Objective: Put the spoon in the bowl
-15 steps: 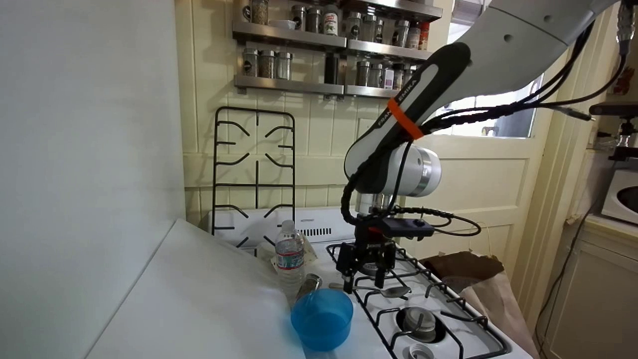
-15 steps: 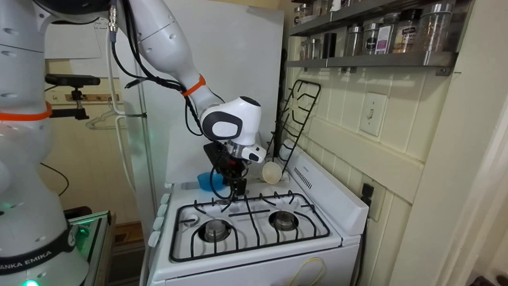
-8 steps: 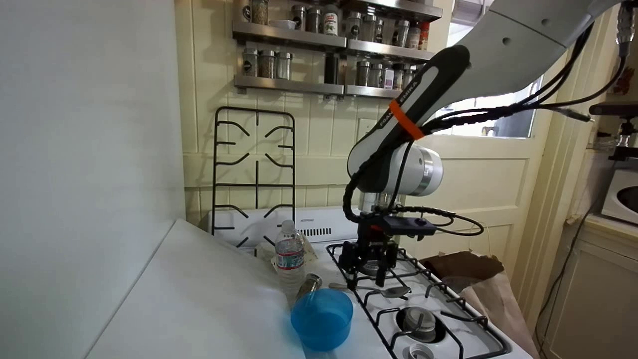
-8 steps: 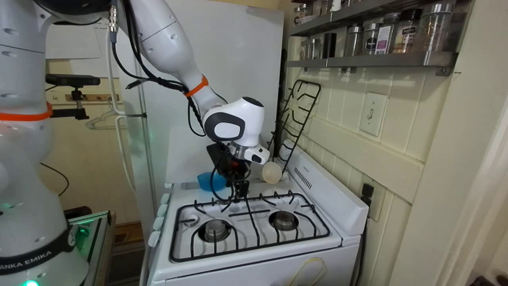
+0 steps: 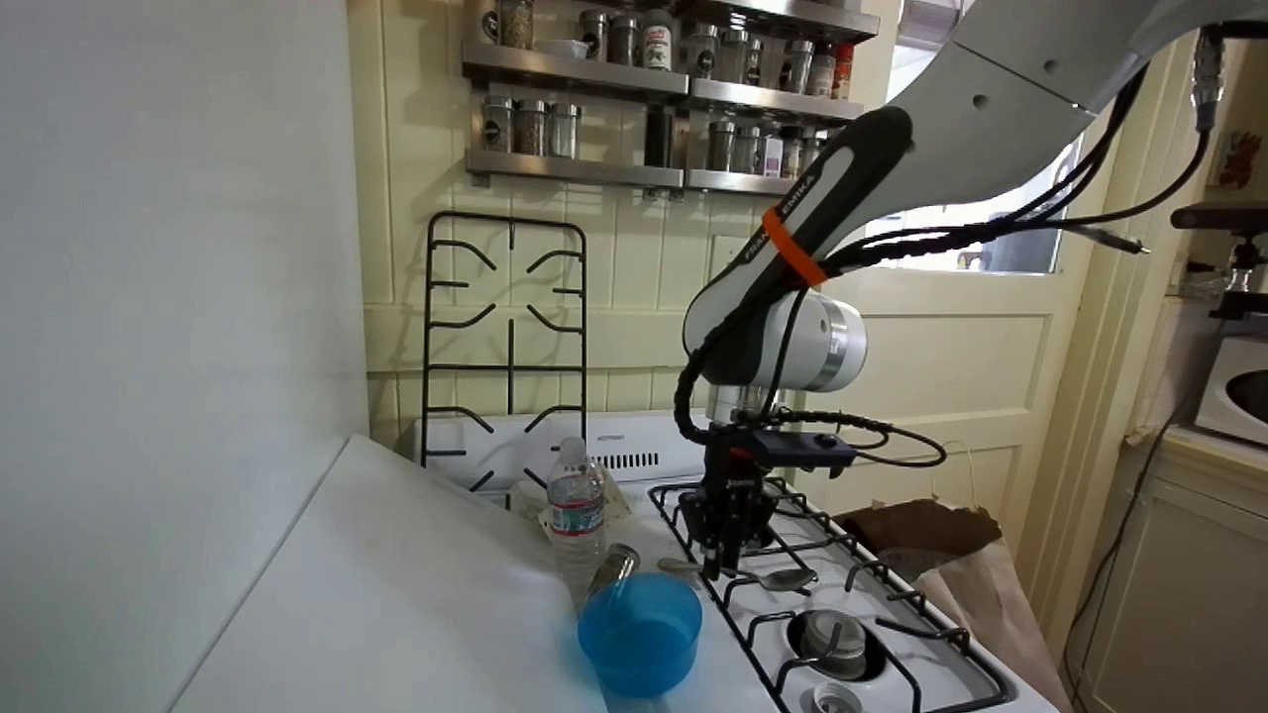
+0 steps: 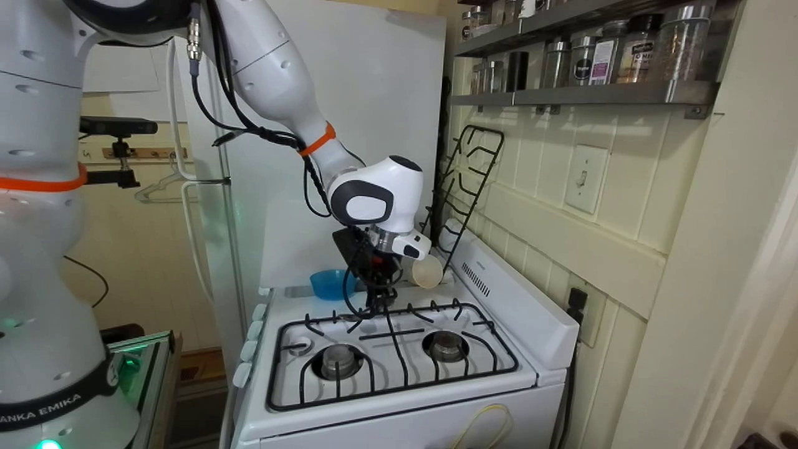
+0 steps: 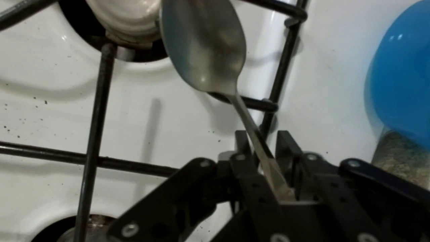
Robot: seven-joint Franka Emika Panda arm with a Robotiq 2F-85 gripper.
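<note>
Fingers (image 7: 288, 147) on the gripper (image 7: 262, 136) have just come closer together, one each side of the handle of the spoon (image 7: 215, 64), but I cannot tell if they squeeze it. The pick-up seems to be starting; the spoon lies across the black rack (image 7: 97, 124) of the white stove (image 6: 386, 431), not yet in the blue bowl (image 5: 639, 649) nearby. A bottle (image 5: 576, 505) stands near the bowl, and jars (image 6: 679, 50) line the shelves (image 6: 598, 96).

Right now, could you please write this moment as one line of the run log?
spoon: partly over grate, not in bowl | gripper: straddling spoon, grip unclear | bowl: upright beside grate | task: unfinished
</note>
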